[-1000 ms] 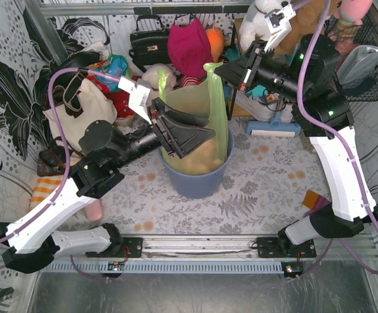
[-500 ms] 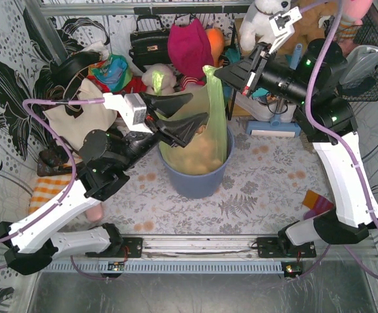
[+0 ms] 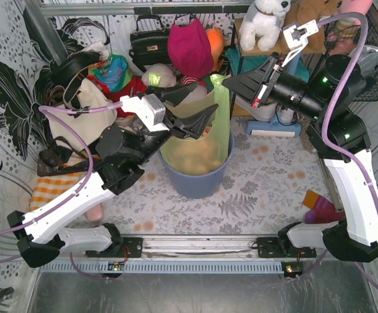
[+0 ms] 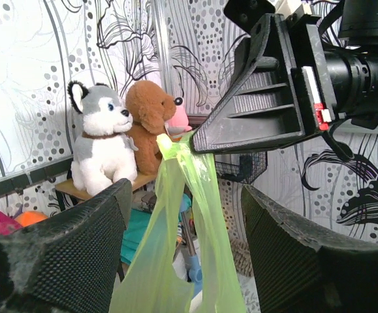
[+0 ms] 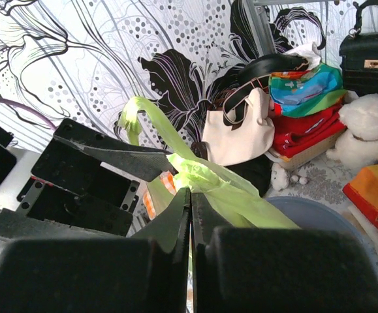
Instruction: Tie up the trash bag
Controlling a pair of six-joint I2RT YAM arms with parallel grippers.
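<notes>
Here the right hand [image 3: 226, 82] pinches the top strip of the trash bag [image 3: 205, 150], stretched upright above the bin [image 3: 195, 186]; the left hand [image 3: 207, 99], spread, points at it from the left, just short of it.

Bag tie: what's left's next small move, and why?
Probably move the left fingers onto the bag strip. They stand open, and in the left wrist view the strip runs up just ahead of them. The right fingers are shut on its top, holding it up above the bin.
</notes>
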